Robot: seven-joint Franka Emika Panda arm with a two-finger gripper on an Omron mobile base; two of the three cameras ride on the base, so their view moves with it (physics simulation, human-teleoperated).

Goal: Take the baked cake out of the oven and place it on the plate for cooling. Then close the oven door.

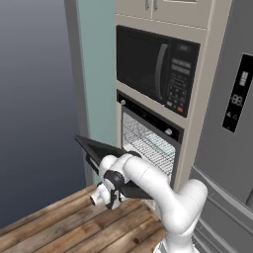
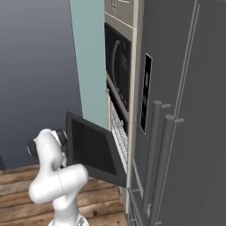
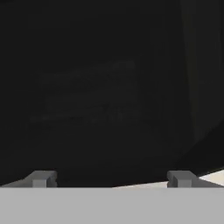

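No legible labels; oven door (image 2: 92, 150) down.

Oven door (image 1: 106, 153) partly behind arm

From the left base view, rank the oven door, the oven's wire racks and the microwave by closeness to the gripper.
1. Oven door: dropped open, just above the gripper.
2. Wire racks: inside the oven, up right.
3. Microwave: highest, above the oven.

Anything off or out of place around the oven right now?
Nothing looks damaged or spilled. The wide black drop-down oven door hangs partly open below the black built-in oven; its wire racks show no cake from here. The open gripper faces a dark surface.
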